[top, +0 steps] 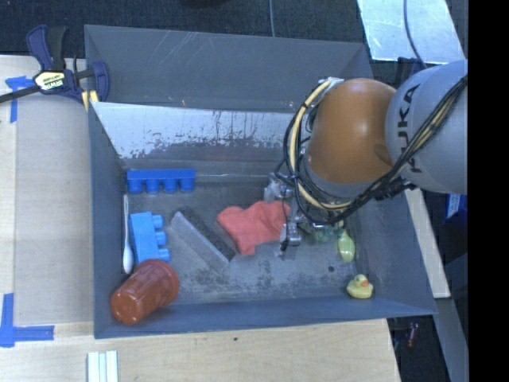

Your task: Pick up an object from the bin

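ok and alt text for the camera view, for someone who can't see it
The arm's tool is down at the right edge of a red cloth in the middle of a grey bin. Blue blocks, a grey wedge and a brown jar lie to its left, a yellow duck to its right.

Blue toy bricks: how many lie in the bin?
2. A long dark-blue brick by the back wall; a lighter blue brick in front of it. The arm may hide others.
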Motion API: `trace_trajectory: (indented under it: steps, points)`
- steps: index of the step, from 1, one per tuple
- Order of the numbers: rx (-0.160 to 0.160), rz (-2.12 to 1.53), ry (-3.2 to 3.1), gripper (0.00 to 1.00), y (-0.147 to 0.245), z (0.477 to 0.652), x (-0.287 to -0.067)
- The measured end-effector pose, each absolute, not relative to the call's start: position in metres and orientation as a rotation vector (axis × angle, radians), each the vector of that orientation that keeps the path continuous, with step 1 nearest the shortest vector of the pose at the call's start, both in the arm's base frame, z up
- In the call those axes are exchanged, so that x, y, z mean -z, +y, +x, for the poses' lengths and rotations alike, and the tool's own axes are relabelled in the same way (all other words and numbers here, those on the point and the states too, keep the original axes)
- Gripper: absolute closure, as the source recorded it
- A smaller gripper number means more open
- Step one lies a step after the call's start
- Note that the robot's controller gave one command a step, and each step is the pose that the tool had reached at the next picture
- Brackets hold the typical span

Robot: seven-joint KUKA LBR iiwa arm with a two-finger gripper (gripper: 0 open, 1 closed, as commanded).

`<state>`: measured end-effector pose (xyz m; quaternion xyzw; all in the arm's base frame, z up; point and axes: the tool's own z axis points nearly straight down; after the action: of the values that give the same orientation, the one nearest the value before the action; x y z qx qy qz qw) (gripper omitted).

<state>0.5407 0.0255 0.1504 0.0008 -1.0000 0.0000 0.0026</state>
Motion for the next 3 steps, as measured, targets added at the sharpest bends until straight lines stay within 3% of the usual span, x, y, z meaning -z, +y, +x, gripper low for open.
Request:
trace_trajectory:
  steps: [1, 2, 3]
  points:
    - [0.000, 0.002, -3.145, 0.00, 0.025, 0.543, -0.155]
    - [0.002, -0.002, -3.156, 0.00, 0.037, 0.599, -0.100]
    - [0.004, -0.102, -3.156, 1.00, 0.086, 0.584, -0.072]
